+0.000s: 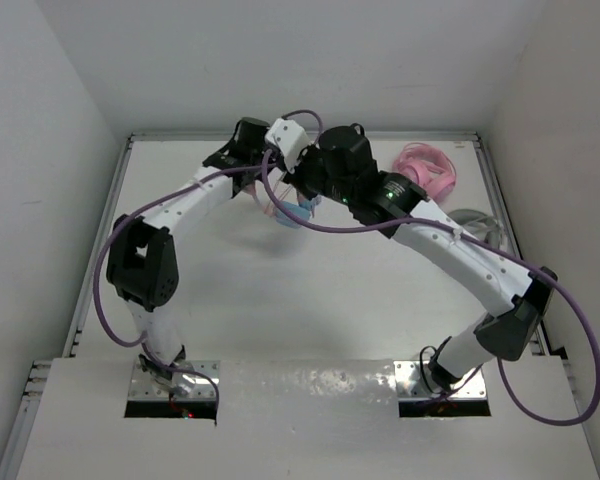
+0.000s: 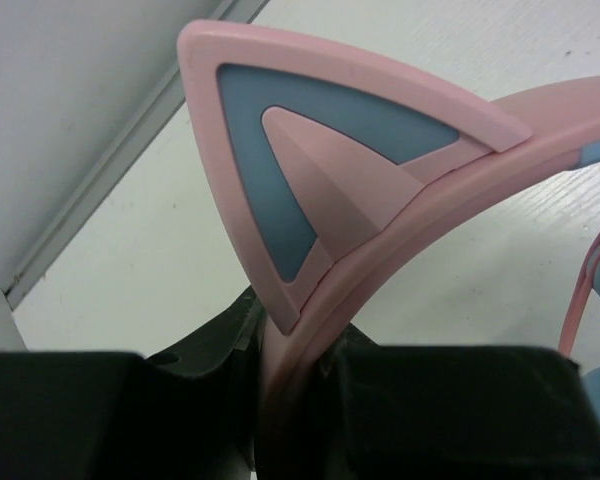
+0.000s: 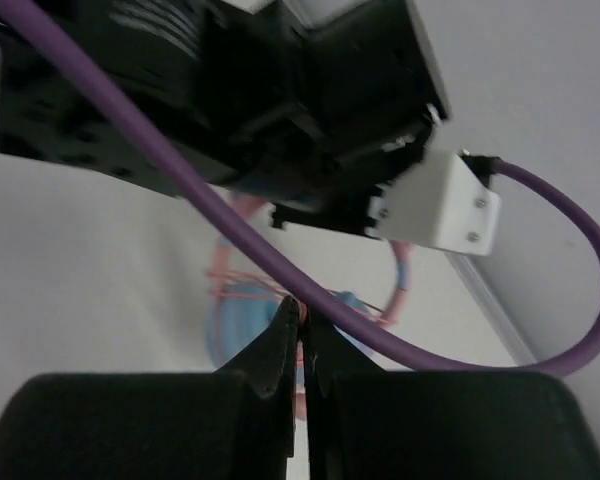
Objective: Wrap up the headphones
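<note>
Headband (image 2: 540, 130) of headphones (image 2: 360, 130) clamped in left claw (image 2: 290, 425), right claw (image 3: 302, 345) pinched shut

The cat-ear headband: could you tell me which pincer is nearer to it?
Left. The left pincer clamps the headband beside a cat ear; the right pincer is shut near the ear cup.

Pink headphones (image 2: 310, 170) with light blue cat-ear inset, all-pink headphones (image 1: 427, 168), purple arm cable (image 3: 220, 215), white table (image 1: 280, 300)
</note>
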`<state>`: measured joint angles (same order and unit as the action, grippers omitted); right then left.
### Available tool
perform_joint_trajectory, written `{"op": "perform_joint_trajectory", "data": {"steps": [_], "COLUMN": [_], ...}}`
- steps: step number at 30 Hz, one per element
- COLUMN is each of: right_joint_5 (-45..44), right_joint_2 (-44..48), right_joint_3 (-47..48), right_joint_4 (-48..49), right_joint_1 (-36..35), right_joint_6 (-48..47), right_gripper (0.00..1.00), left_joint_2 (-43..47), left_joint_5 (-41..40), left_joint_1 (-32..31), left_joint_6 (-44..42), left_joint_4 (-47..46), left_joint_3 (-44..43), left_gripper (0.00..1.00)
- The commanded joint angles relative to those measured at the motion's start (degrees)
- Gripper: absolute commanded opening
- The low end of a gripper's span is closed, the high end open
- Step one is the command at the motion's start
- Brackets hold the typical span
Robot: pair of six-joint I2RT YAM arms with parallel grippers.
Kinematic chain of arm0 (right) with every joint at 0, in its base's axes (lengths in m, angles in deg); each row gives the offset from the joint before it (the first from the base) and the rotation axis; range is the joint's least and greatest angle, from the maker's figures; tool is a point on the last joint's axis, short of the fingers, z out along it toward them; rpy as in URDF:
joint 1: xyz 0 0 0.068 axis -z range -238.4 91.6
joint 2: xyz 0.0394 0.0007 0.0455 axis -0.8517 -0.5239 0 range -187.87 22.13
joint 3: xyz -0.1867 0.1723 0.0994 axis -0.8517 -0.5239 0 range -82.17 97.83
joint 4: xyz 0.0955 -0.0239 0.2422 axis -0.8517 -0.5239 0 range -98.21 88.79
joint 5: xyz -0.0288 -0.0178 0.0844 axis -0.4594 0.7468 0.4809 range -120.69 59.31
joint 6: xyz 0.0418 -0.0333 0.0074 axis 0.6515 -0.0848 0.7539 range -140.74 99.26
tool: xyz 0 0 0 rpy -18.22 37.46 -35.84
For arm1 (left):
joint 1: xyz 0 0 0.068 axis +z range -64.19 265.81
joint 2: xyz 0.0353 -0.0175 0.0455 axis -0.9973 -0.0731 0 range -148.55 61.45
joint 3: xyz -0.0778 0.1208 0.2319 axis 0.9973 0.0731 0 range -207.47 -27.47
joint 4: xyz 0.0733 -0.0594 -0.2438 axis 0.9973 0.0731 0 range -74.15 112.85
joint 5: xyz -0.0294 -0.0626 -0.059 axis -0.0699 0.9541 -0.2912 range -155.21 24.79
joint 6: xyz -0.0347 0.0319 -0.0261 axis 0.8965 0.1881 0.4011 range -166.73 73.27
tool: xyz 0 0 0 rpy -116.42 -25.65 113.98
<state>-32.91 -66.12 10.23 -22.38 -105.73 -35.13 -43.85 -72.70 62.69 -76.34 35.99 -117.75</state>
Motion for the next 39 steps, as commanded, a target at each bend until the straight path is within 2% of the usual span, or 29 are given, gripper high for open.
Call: {"op": "perform_joint_trajectory", "data": {"steps": [1, 9, 15, 20, 23, 27, 33, 37, 39], "right_joint_5": [-12.5, -19.0, -14.6, -3.4, 1.8, 14.6, 30.8, 33.6, 33.1], "right_joint_2": [-0.7, 0.4, 0.6, 2.5, 4.1, 4.7, 6.9, 9.8, 12.4], "right_joint_3": [4.3, 4.1, 2.6, -1.1, -6.3, -10.0, -18.6, -23.4, -26.1], "right_joint_4": [-2.0, 1.6, 5.8, 8.5, 11.1, 14.1, 26.3, 31.6, 33.0], "right_joint_1": [4.1, 9.8, 14.9, 18.9, 21.2, 26.9, 29.1, 29.1, 29.1], "right_joint_6": [-8.1, -15.0, -12.2, -5.6, -0.6, 8.7, 16.1, 19.7, 20.3], "right_gripper": [0.0, 0.0, 0.0, 0.0, 0.0, 0.0, 0.0, 0.0, 0.0], "left_joint_2": [6.8, 9.1, 9.7, 10.4, 10.4, 10.6, 10.5, 9.0, 8.8], "left_joint_5": [3.3, 7.2, 15.6, 19.6, 25.8, 35.9, 36.1, 31.1, 28.5], "left_joint_1": [1.3, -1.6, -2.5, -2.5, -2.4, -2.4, -2.4, -2.3, -1.9], "left_joint_6": [-5.4, -7.5, -4.5, 0.1, 1.3, 1.0, 6.1, 12.2, 12.4], "left_joint_4": [-4.9, 1.5, 9.2, 13.6, 17.7, 23.6, 23.6, 22.4, 22.2], "left_joint_3": [-1.1, 0.6, -1.6, -4.6, -9.4, -14.0, -18.3, -20.7, -20.7], "left_gripper": [0.0, 0.0, 0.0, 0.0, 0.0, 0.0, 0.0, 0.0, 0.0]}}
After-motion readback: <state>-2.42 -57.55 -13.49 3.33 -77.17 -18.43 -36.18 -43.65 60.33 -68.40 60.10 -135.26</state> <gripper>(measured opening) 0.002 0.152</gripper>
